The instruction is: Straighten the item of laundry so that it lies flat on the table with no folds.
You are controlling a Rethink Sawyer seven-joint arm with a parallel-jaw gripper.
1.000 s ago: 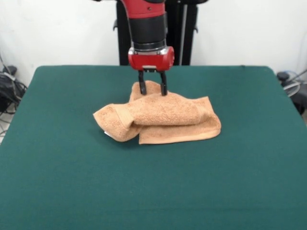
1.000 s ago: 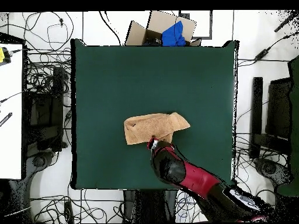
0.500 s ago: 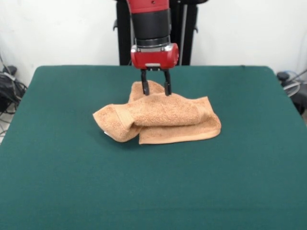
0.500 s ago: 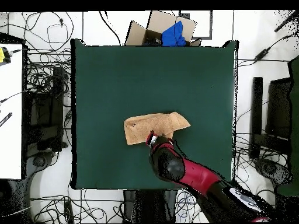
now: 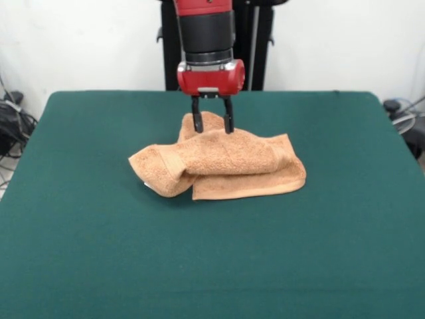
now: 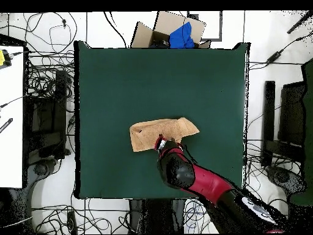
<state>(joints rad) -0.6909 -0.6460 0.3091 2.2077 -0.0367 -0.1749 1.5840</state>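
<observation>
Here the gripper (image 5: 212, 123) hangs from the red and black arm (image 5: 204, 30) with its two black fingers (image 5: 196, 119) spread apart and pointing straight down, nothing pinched between them. Their tips stand at the raised fold along the towel's edge nearest the robot; whether they touch the cloth I cannot tell. The towel (image 5: 222, 163) stretches out from below the jaws toward the camera side, bunched and folded over itself, with a rolled lump to one side and a flatter layer under it. It rests on the table (image 5: 99, 252). From overhead, the gripper (image 6: 161, 144) sits at the towel's (image 6: 160, 131) robot-side edge.
</observation>
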